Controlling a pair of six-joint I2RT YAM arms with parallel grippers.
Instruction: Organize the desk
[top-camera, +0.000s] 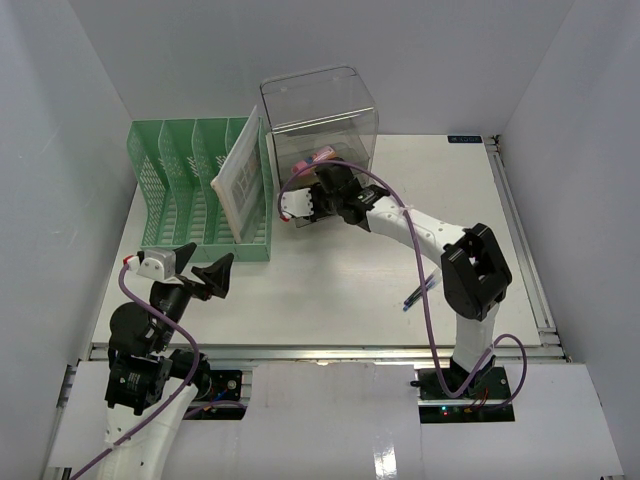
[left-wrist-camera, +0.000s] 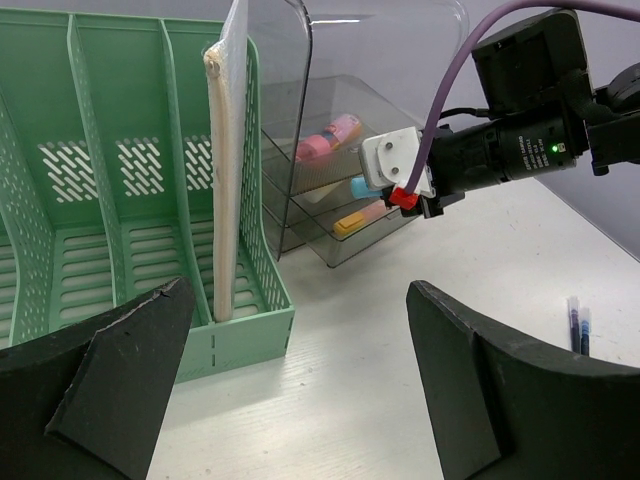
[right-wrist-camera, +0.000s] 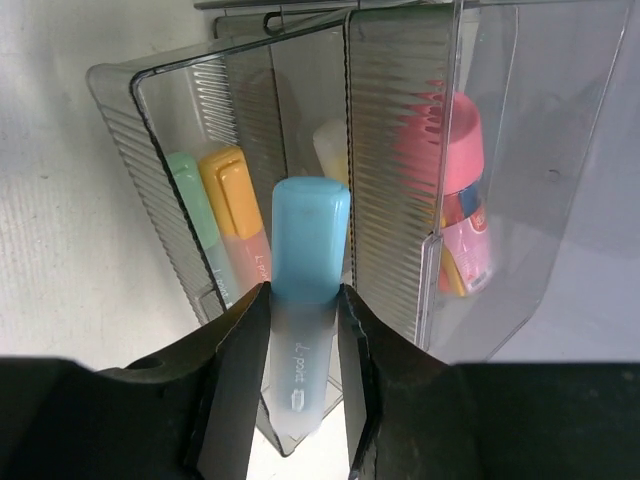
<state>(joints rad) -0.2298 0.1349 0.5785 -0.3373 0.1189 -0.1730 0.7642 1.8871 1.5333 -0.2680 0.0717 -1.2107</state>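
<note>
The white desk (top-camera: 340, 290) carries a green mesh file rack (top-camera: 200, 185) and a clear grey drawer box (top-camera: 320, 115). My right gripper (right-wrist-camera: 305, 300) is shut on a blue-capped highlighter (right-wrist-camera: 310, 240). It holds the highlighter at an open drawer (right-wrist-camera: 160, 150) of the box, where a green highlighter (right-wrist-camera: 190, 195) and an orange highlighter (right-wrist-camera: 235, 200) lie. In the top view the right gripper (top-camera: 330, 180) is at the front of the box. My left gripper (top-camera: 205, 265) is open and empty, high over the desk in front of the rack (left-wrist-camera: 130, 200).
A white booklet (top-camera: 238, 180) stands in the rack's rightmost slot. A pink-capped item (right-wrist-camera: 462, 170) lies in another drawer. Dark blue pens (top-camera: 420, 293) lie on the desk near the right arm, also in the left wrist view (left-wrist-camera: 578, 325).
</note>
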